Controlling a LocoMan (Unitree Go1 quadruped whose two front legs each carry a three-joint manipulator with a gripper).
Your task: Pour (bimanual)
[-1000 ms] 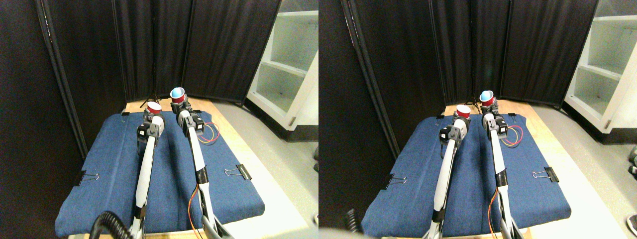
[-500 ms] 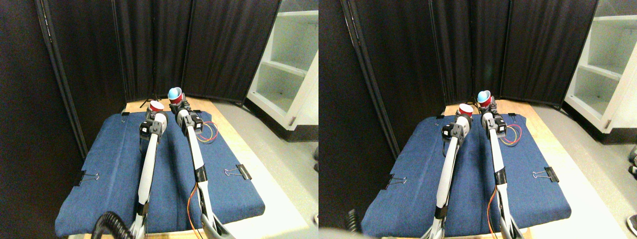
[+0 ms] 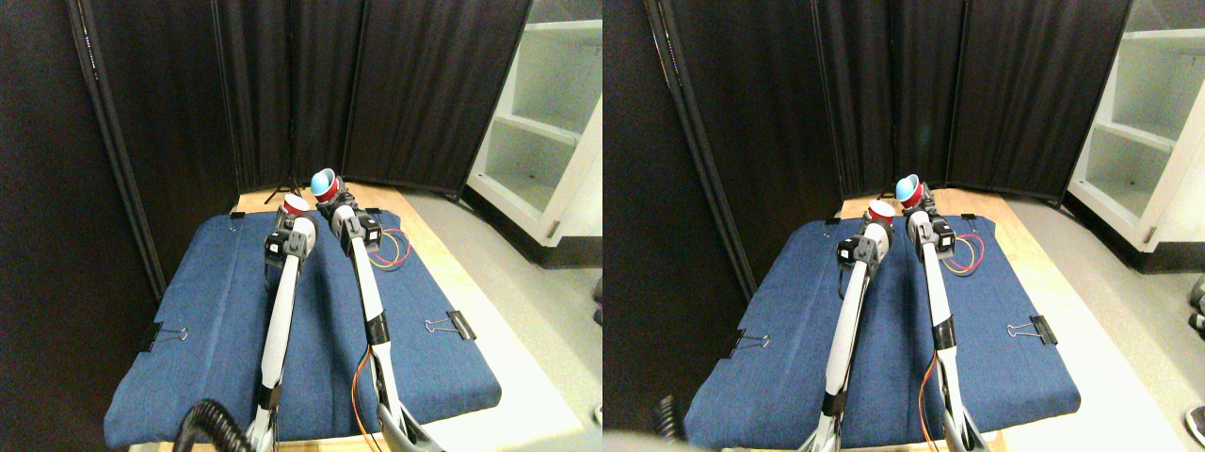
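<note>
Two red cups are held up over the far end of the blue cloth (image 3: 207, 311). The left cup (image 3: 296, 203) stands upright on my left gripper (image 3: 293, 218), which is shut on it. The right cup (image 3: 325, 185) has a light blue inside and tilts to the left, its mouth leaning over the left cup's rim. My right gripper (image 3: 335, 202) is shut on this tilted cup. What is inside either cup does not show.
Binder clips (image 3: 456, 325) (image 3: 160, 335) pin the cloth to the wooden table. Loose red and yellow wires (image 3: 391, 252) lie right of my right arm. Black curtains (image 3: 282, 85) close the back and left. A white shelf unit (image 3: 551, 122) stands at the right.
My right gripper has moved left and down with its cup, tipping it further toward the left cup. The left cup has stayed nearly still.
</note>
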